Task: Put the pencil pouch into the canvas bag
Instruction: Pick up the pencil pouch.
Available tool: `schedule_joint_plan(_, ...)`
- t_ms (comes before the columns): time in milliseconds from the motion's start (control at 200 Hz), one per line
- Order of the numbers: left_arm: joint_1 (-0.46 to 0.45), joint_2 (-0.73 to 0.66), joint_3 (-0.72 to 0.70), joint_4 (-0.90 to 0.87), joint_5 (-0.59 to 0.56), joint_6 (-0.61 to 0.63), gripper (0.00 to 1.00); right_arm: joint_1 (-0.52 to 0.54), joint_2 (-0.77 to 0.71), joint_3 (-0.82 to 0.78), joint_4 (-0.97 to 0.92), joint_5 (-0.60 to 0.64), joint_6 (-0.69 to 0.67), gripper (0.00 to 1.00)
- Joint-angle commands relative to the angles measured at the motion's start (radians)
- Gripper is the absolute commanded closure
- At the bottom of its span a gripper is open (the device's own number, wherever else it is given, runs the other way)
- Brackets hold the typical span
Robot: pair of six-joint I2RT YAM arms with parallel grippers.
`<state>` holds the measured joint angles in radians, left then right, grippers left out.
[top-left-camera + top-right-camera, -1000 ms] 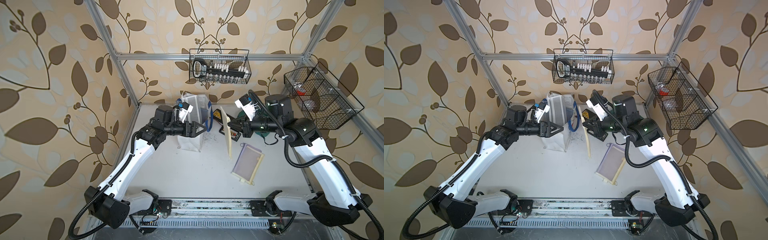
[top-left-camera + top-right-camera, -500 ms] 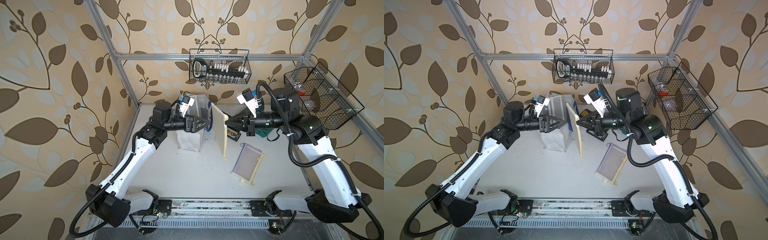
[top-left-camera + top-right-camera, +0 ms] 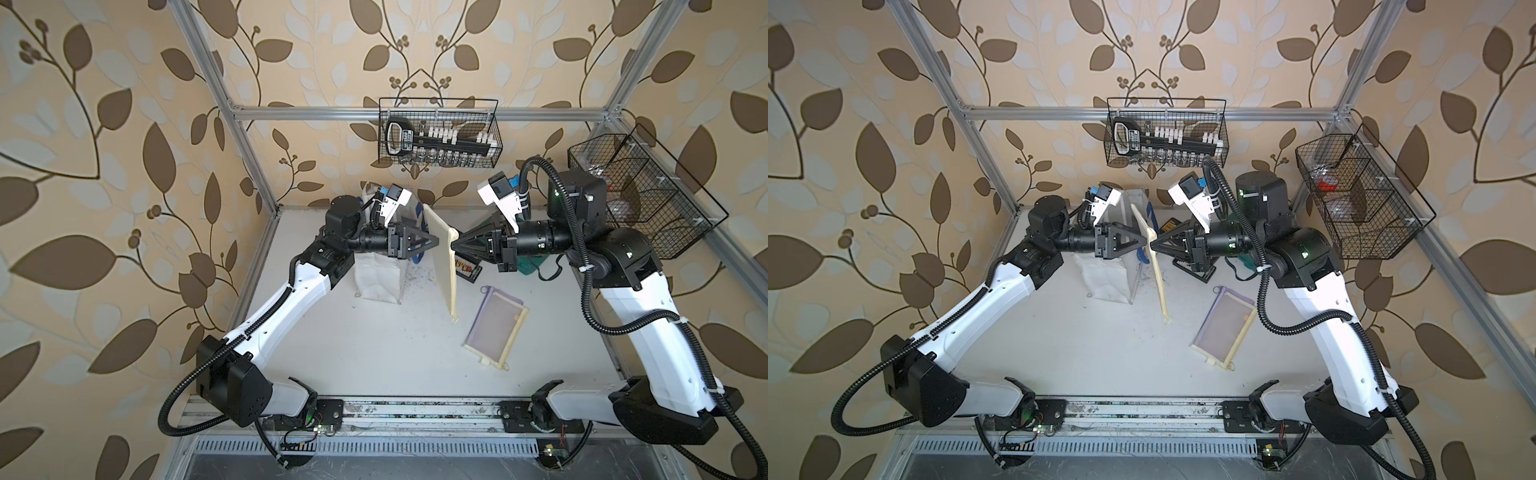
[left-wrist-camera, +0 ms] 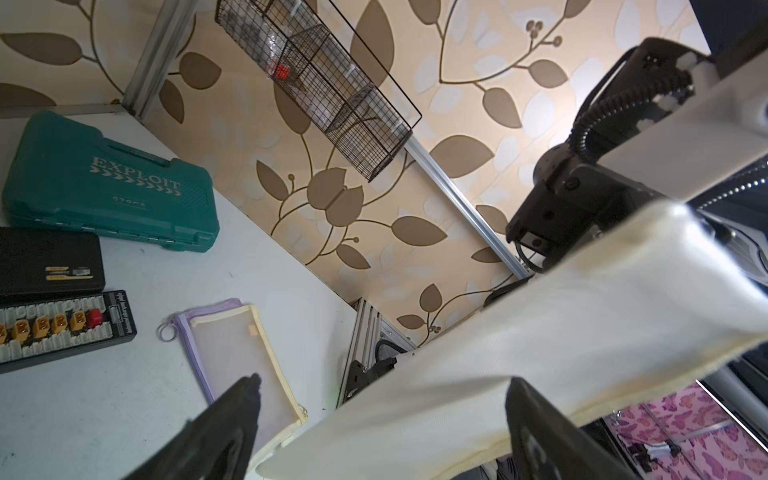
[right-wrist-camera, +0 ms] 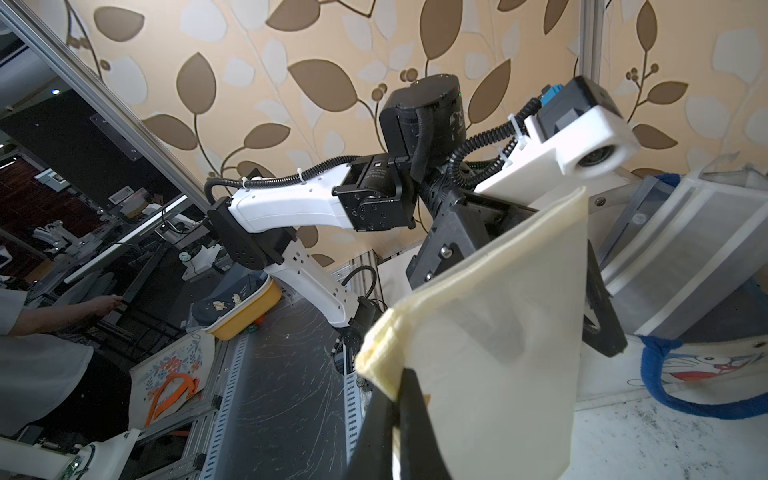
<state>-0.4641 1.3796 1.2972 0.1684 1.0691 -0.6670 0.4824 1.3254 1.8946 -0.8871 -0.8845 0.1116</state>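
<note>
In both top views your left arm (image 3: 365,240) covers the upper part of the canvas bag (image 3: 378,278), so you cannot see its opening, and the cream pencil pouch (image 3: 446,270) hangs nearly edge-on with little of its face showing. The green tool case (image 3: 530,266) is almost all behind your right arm (image 3: 540,239), and what lies in the wire basket (image 3: 681,237) is too small to tell. In the left wrist view the pouch is blurred and runs off the picture, whose edge also cuts the left gripper (image 4: 382,378) short.

White arm shells (image 3: 291,299), black joints (image 3: 237,386), corrugated black cables (image 3: 619,331); left gripper (image 3: 436,241), right gripper (image 3: 455,246) black, triangular.
</note>
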Motion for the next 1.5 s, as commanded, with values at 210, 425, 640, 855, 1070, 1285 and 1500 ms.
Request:
schedule_joint_plan(210, -0.006, -0.025, -0.022, 0.278, 0.066, -0.144, 0.21, 0.006, 0.005, 0.046, 0.000, -0.036, 0.017, 1.00)
schedule_joint_plan(425, -0.007, -0.045, -0.031, 0.281, 0.077, -0.151, 0.59, 0.005, 0.000, 0.051, 0.004, -0.014, 0.029, 1.00)
schedule_joint_plan(640, -0.005, -0.086, -0.060, 0.202, 0.065, -0.103, 0.95, 0.005, -0.006, 0.050, 0.008, 0.018, 0.039, 1.00)
schedule_joint_plan(855, 0.046, -0.152, -0.091, 0.038, 0.006, -0.012, 1.00, 0.004, -0.006, 0.046, -0.010, 0.126, 0.049, 1.00)
schedule_joint_plan(1070, 0.090, -0.212, -0.005, -0.439, -0.283, 0.254, 1.00, -0.017, -0.010, 0.046, -0.041, 0.357, 0.072, 0.44)
schedule_joint_plan(1285, 0.149, -0.180, 0.117, -0.634, -0.489, 0.390, 1.00, -0.080, 0.009, 0.036, -0.121, 0.602, 0.106, 0.16)
schedule_joint_plan(1500, 0.189, -0.065, 0.285, -0.676, -0.575, 0.478, 1.00, -0.183, -0.024, -0.063, -0.170, 0.698, 0.153, 0.12)
